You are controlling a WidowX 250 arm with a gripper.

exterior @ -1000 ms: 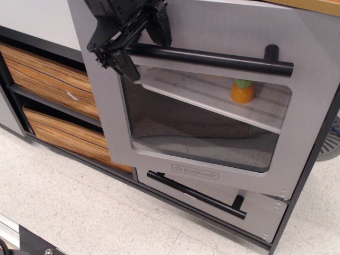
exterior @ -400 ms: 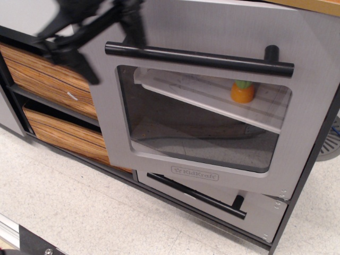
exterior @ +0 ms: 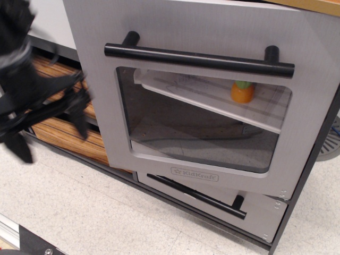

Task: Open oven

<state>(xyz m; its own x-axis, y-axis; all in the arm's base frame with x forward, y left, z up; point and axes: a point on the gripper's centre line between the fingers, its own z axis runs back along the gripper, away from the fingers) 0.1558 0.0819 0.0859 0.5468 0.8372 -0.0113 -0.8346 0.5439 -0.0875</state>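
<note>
The oven [exterior: 212, 101] has a large brushed-grey door standing ajar, its left edge swung outward from the cabinet and overlapping the windowless grey drawer front just below it. A long black bar handle runs across the door above a big clear rounded window. A small embossed "KidKraft" logo sits on the door beneath the window.

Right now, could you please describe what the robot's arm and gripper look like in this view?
The gripper is black all over, with two dark fingers on a bulky black body. A paler grey patch shows higher up. Motion blur hides any cables or markings.
</note>
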